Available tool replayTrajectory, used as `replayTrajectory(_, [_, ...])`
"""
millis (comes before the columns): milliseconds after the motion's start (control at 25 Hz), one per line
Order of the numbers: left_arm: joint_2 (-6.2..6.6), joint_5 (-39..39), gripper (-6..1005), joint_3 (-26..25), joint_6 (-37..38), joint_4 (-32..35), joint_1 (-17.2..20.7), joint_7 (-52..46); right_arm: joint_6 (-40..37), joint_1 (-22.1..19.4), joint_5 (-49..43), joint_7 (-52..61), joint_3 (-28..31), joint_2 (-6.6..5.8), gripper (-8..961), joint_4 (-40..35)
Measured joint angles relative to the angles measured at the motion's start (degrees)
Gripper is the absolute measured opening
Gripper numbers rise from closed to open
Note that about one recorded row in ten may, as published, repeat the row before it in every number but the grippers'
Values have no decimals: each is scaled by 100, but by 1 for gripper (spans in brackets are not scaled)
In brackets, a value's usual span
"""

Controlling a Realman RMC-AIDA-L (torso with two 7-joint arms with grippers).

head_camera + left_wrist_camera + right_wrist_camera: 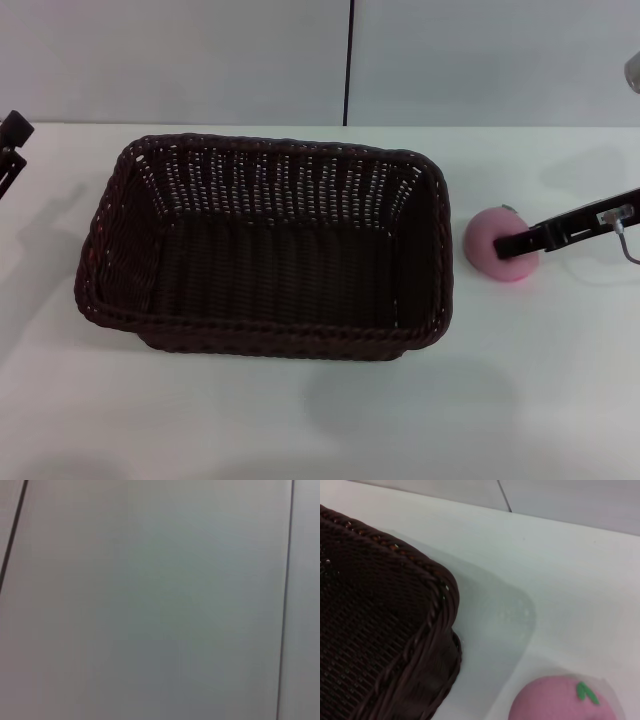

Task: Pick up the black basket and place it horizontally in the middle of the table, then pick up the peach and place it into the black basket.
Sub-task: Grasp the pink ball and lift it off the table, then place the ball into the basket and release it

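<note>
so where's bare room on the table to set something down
Bare table along the near edge in front of the black basket, and left of it. Crowded right of the basket, where the right gripper meets the peach. Left gripper sits far left.

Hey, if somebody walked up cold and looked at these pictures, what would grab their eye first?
First the black basket, big, dark and empty, lying lengthwise across the middle of the white table. Next the pink peach, sitting on the table just off the basket's right end, with the right gripper reaching in against it from the right. The left gripper is only a dark tip at the table's far left edge.
</note>
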Motion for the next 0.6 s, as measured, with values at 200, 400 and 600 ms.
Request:
replayTrajectory(200, [0, -30, 606, -5, 0, 1, -27, -1, 3, -9, 47, -3, 38, 5, 449, -20])
replayTrajectory(400, [0, -49, 605, -23, 2, -5, -38, -1, -118, -191, 241, 105, 73, 24, 287, -512])
replayTrajectory(600, [-3, -53, 604, -82, 28, -9, -33, -5, -499, -597, 625, 479, 45, 66, 232, -1941])
